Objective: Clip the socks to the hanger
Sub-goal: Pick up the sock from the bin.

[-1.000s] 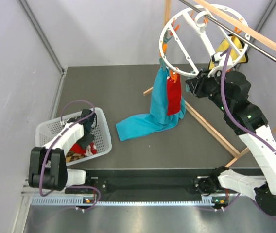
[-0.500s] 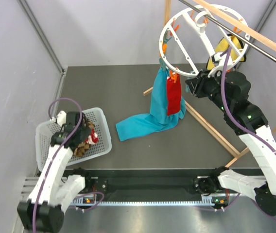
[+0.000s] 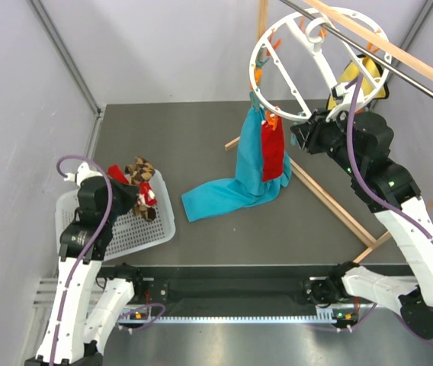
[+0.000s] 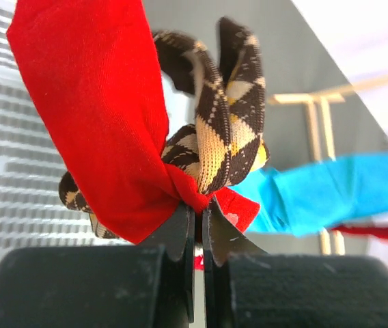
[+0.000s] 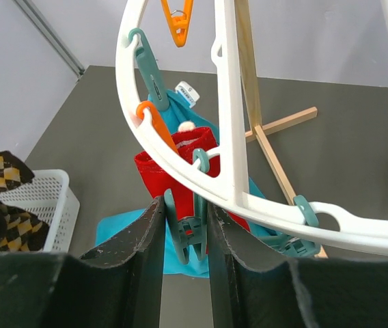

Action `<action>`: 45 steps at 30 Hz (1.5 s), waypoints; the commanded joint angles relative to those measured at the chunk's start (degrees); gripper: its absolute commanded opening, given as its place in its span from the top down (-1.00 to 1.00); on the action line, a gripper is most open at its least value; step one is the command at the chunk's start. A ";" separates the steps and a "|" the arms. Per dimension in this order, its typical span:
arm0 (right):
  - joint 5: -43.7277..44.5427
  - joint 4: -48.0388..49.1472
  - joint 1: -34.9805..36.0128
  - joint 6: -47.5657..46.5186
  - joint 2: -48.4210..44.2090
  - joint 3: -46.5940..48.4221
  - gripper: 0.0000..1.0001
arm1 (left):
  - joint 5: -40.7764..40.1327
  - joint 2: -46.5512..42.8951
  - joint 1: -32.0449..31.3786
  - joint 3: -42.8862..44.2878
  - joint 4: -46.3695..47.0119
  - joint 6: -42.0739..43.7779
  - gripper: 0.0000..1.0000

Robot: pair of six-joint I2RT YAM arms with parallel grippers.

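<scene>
My left gripper [image 3: 134,195] is shut on a bundle of socks and holds it above the white mesh basket [image 3: 79,230]. In the left wrist view the jaws [image 4: 195,213] pinch a red sock [image 4: 91,116] and a checkered sock [image 4: 223,137] together. The white ring hanger [image 3: 293,70] hangs from the rail at the back right. A red sock [image 3: 273,156] hangs clipped to its rim. My right gripper [image 3: 299,139] is at the rim's lower edge; its jaws [image 5: 184,205] are closed on a teal clip [image 5: 192,231] under the hanger [image 5: 225,102].
A long teal cloth [image 3: 232,191] hangs from the hanger and trails on the table. A yellow cloth [image 3: 357,76] hangs behind the ring. The wooden rail frame [image 3: 331,200] stands at the right. Grey walls close in on the left and back.
My left arm has lifted the sock bundle out of the basket and moved slightly toward the back. The right arm and the hanger have not moved.
</scene>
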 commanded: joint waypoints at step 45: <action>-2.32 -4.04 -0.26 0.77 -0.80 -0.64 1.00 | -16.97 11.80 0.17 -19.76 6.07 -6.00 0.32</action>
